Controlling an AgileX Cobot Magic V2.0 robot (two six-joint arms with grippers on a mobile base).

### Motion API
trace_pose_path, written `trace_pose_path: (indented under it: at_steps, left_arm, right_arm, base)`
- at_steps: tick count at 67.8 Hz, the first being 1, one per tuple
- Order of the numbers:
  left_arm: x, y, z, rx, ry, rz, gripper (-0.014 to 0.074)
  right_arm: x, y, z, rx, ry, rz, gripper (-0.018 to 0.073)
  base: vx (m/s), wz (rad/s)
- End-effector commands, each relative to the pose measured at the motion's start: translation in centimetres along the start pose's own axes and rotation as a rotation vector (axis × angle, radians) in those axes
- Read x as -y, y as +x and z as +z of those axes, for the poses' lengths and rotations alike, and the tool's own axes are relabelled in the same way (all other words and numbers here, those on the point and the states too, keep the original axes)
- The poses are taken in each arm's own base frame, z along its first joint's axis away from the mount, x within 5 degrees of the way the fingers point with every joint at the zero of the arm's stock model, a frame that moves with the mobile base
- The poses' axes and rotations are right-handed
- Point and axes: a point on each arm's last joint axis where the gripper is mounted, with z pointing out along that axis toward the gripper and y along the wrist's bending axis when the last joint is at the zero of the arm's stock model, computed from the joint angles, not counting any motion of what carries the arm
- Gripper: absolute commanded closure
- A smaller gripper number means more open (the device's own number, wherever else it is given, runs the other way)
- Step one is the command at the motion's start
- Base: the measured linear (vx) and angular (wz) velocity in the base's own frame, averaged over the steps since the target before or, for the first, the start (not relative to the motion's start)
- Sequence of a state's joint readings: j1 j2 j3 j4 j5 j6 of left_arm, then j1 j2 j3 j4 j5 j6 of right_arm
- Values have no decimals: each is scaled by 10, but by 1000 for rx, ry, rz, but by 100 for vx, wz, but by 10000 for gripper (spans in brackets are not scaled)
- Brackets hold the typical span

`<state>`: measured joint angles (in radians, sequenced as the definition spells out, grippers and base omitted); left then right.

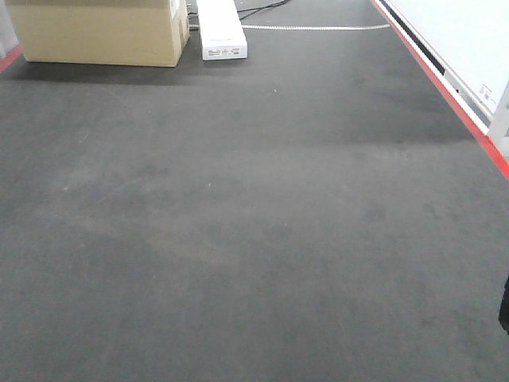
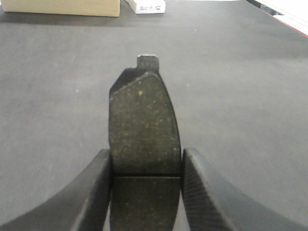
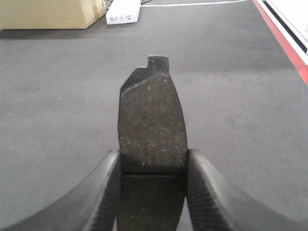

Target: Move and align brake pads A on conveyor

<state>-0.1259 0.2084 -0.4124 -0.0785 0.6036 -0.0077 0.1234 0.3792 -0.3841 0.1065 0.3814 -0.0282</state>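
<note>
Cardboard box [image 1: 99, 32], white case [image 1: 221, 30] lie beyond each gripped brake pad [image 2: 143, 130] [image 3: 151, 125].

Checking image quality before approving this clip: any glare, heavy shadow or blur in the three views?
Front view: belt softly and slightly unevenly lit, shadow before the cardboard box, white panel washed out. Left wrist view: left brake pad sharp, speckle readable. Right wrist view: right brake pad equally sharp, no glare.

A box [image 1: 99, 32] is sitting at the belt's [image 1: 254, 239] far left, a carton [image 1: 221, 30] just right of it, a rail [image 1: 445, 89] running along the right.
</note>
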Motion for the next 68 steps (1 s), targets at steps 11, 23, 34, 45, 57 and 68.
trace_pose_path:
  at_steps: [11, 23, 34, 45, 57, 68]
  left_arm:
    - [1, -16, -3, 107, 12, -17, 603]
    - [1, -16, -3, 107, 12, -17, 603]
    - [1, -16, -3, 107, 12, -17, 603]
    - [1, -16, -3, 107, 12, -17, 603]
    - [1, -16, -3, 107, 12, -17, 603]
    - [1, -16, -3, 107, 12, -17, 603]
  right_arm:
    - [0, -17, -3, 115, 6, -8, 564]
    - [0, -17, -3, 115, 6, -8, 564]
    - [0, -17, -3, 115, 6, -8, 564]
    - [0, -17, -3, 115, 6, -8, 564]
    - [0, -17, -3, 115, 6, -8, 564]
    - [0, -17, -3, 115, 6, -8, 564]
  base:
    - [17, 1]
    - [9, 3]
    - [3, 1]
    - [0, 0]
    - [0, 0]
    - [0, 0]
